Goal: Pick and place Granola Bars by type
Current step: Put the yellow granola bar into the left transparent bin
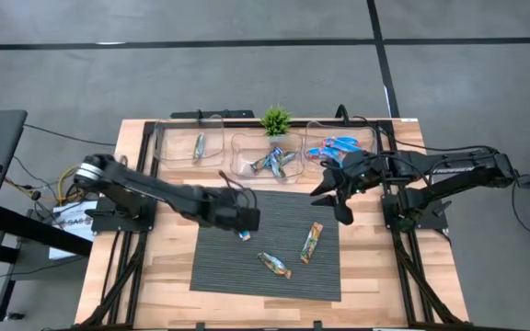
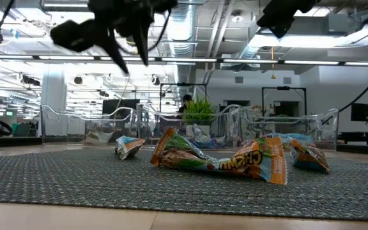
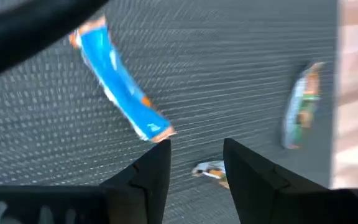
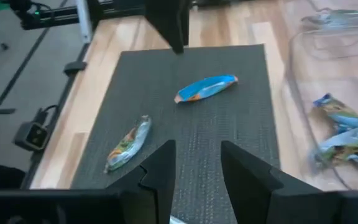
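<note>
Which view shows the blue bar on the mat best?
Right wrist view: the blue bar lies whole on the mat. Left wrist shows it close, angled. High shows a sliver beside the left gripper. Low: cannot tell.

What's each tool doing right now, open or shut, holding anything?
Left tool: open, empty, above the mat near a blue bar.
Right tool: open, empty, raised over the mat's far right corner.
</note>
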Controlling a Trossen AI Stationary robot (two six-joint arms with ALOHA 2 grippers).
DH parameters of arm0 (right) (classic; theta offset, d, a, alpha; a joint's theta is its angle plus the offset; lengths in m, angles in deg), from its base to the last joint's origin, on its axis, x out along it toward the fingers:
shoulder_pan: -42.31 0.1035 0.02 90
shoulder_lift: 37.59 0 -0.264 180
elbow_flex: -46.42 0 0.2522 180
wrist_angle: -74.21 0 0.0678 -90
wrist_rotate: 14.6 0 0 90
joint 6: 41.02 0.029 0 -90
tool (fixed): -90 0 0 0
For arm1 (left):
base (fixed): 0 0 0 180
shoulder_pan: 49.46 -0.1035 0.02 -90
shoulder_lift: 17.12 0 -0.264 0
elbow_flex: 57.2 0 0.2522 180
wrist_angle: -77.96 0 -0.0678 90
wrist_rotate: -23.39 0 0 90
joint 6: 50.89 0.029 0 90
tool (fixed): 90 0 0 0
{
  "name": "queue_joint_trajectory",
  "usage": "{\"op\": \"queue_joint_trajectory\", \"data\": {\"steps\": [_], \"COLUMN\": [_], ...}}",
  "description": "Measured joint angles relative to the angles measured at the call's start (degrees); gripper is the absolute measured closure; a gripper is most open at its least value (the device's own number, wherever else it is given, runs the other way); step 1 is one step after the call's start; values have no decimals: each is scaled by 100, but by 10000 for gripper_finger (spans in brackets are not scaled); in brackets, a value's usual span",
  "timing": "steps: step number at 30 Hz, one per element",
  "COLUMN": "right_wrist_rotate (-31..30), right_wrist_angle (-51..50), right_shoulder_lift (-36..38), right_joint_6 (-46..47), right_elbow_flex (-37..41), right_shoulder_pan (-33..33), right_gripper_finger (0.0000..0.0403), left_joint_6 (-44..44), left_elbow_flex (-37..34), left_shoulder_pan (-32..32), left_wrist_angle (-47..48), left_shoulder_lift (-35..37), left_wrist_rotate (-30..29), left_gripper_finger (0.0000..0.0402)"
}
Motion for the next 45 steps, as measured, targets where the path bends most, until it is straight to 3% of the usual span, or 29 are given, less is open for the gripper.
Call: {"op": "queue_joint_trajectory", "data": {"steps": [7,12,22,27,37,45], "right_wrist_rotate": [49,47,44,39,29,20], "right_wrist_angle": [-310,-364,-362,-359,-331,-331], "right_shoulder_lift": [0,0,0,0,0,0], "right_joint_6": [-127,-157,-167,-176,-260,-319], "right_elbow_flex": [0,0,0,0,-1,0], "right_shoulder_pan": [160,365,566,564,561,553], "right_gripper_finger": [284,284,284,284,284,284], "left_joint_6": [-1321,-1801,-2097,-1874,-1593,-1366], "left_elbow_flex": [-9,-7,-7,-7,-5,-4], "left_shoulder_pan": [60,-12,-271,-432,-508,-513], "left_wrist_angle": [148,116,-70,-22,-106,-123], "left_shoulder_lift": [-936,-1371,-1649,-1649,-2000,-2003], "left_wrist_rotate": [203,234,187,397,892,903], "left_gripper_finger": [261,251,204,200,254,336]}}
